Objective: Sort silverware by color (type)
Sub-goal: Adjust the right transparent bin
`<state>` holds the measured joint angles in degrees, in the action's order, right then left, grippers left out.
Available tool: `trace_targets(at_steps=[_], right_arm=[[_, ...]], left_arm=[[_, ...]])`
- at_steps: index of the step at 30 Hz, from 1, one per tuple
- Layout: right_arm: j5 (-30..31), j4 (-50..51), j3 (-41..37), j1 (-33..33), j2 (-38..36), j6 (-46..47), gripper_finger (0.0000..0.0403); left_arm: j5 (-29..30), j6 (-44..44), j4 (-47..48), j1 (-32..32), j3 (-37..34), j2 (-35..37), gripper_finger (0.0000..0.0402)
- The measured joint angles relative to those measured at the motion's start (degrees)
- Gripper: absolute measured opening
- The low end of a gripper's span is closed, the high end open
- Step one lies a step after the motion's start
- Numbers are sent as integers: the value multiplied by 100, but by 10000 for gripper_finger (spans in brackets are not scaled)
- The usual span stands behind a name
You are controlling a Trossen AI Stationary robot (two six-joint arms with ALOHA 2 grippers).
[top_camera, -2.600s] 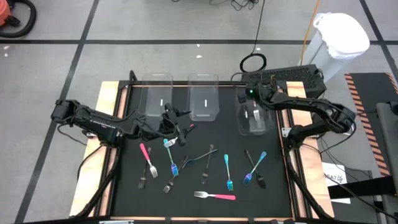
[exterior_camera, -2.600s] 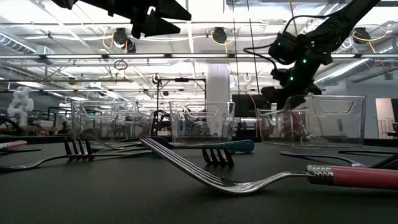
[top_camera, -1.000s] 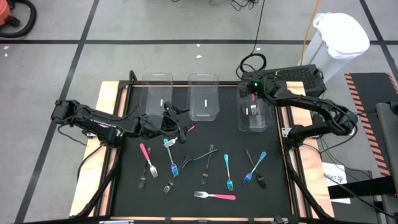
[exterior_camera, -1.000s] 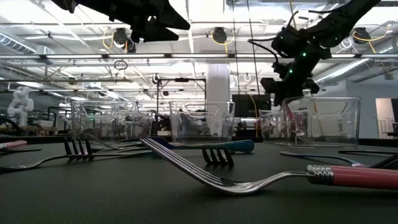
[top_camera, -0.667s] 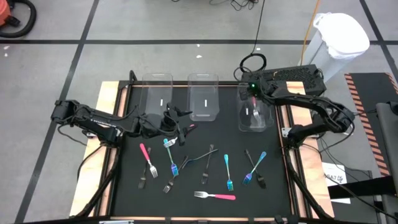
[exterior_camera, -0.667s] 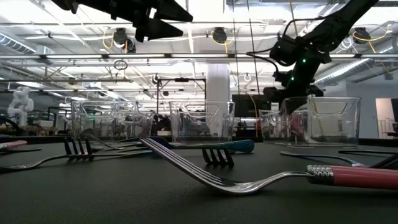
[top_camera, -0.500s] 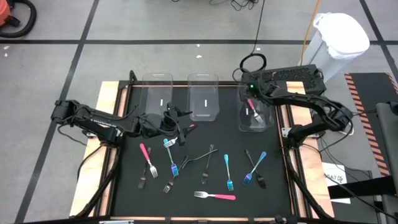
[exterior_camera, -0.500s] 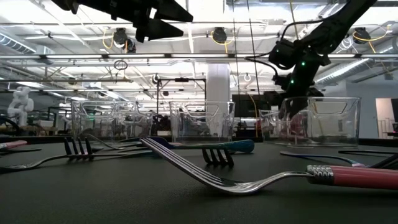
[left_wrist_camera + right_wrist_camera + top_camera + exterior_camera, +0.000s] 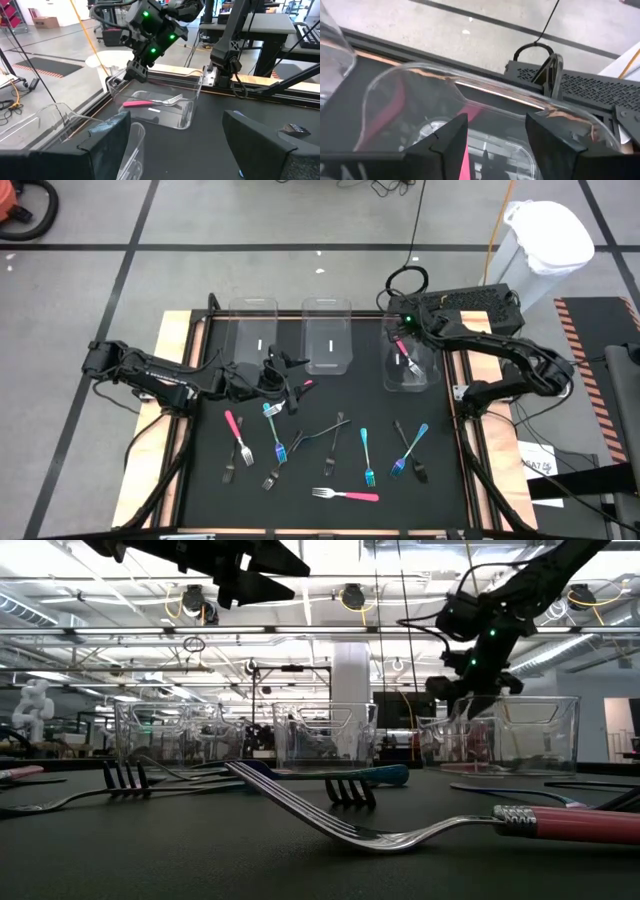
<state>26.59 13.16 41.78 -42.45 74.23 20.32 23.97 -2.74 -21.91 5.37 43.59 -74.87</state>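
Observation:
My right gripper (image 9: 400, 343) hangs open over the far end of the right clear bin (image 9: 420, 385), its fingers tilted down, with nothing between them in the right wrist view. A pink-handled fork (image 9: 150, 103) lies flat on that bin's floor. My left gripper (image 9: 292, 385) hovers open above the mat's left middle, holding nothing. The rest of the silverware lies flat on the black mat: a pink fork (image 9: 236, 432), a teal fork (image 9: 274, 430), dark forks (image 9: 322, 430), another teal fork (image 9: 366, 452), a blue one (image 9: 410, 445) and a pink fork (image 9: 345, 495) near the front.
Two more clear bins (image 9: 253, 330) (image 9: 327, 335) stand along the mat's far edge, left of the right bin. Wooden table edges (image 9: 172, 380) frame the mat. A black box (image 9: 470, 302) and a white bag-lined bin (image 9: 545, 240) sit beyond the far right corner.
My right gripper has let go of the pink fork over the right bin. The fork hung tines-down from the fingers a second ago and now lies on the bin's floor. The gripper has stayed over the bin's far end.

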Motion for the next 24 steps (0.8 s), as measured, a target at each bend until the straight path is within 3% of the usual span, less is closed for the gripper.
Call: trace_targets(at_steps=[13,24], right_arm=[[-302,-418,-4,-33,713,0,87],[-263,-1362,-4,-166,1398,-149,67]], left_arm=[[4,-2,-34,0,0,0,318],[6,0,-21,0,0,0,318]])
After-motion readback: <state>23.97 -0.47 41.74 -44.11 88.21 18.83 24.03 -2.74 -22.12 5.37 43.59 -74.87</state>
